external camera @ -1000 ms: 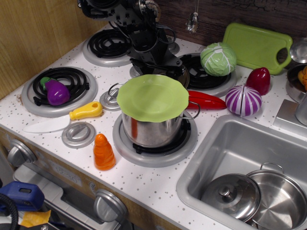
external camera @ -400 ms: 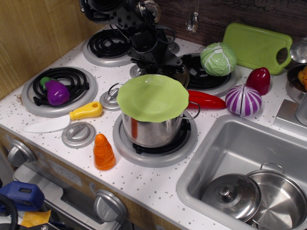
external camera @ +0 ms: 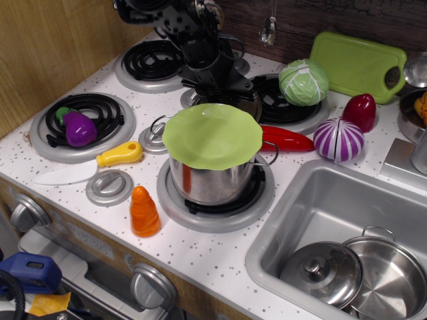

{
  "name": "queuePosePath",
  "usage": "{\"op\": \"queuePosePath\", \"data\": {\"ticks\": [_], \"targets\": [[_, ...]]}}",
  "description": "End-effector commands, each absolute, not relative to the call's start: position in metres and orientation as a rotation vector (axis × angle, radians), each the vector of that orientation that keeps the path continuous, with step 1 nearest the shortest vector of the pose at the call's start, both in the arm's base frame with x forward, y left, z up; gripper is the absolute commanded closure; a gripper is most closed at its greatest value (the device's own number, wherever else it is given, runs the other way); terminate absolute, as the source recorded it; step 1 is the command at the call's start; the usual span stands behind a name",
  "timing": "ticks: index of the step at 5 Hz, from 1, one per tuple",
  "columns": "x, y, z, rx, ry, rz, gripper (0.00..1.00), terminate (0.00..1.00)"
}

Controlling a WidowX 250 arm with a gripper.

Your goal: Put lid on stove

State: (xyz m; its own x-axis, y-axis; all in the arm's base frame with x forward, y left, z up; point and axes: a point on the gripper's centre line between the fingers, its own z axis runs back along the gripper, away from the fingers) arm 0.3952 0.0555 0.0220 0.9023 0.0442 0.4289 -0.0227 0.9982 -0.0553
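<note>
The stove (external camera: 175,261) is a white speckled cooktop with black coil burners. My gripper (external camera: 220,92) hangs low over its middle, just behind a steel pot (external camera: 208,181) covered by a lime-green silicone disc (external camera: 212,133). A shiny steel edge, which seems to be the lid (external camera: 253,101), shows right under the gripper at the rim of the back right burner (external camera: 280,110). The green disc hides most of it. The fingertips are hidden, so I cannot tell whether they hold the lid.
A purple eggplant (external camera: 80,128) lies on the left burner. A yellow-handled knife (external camera: 87,165), an orange carrot (external camera: 144,212), a red pepper (external camera: 287,141), a cabbage (external camera: 303,81) and an onion (external camera: 338,139) lie around. The sink (external camera: 313,200) holds a knobbed lid (external camera: 320,272) and a pan (external camera: 390,277).
The arm has shifted slightly. The pot, the green disc and the other objects have not moved.
</note>
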Motion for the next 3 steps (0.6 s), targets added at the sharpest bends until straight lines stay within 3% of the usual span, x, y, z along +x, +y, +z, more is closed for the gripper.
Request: {"op": "queuePosePath", "data": {"ticks": [1,3], "targets": [[0.395,0.078,0.081,0.028,-0.450,-0.007,1.00,0.00],[0.395,0.124,0.098,0.111,-0.398,-0.124,1.00,0.00]]}}
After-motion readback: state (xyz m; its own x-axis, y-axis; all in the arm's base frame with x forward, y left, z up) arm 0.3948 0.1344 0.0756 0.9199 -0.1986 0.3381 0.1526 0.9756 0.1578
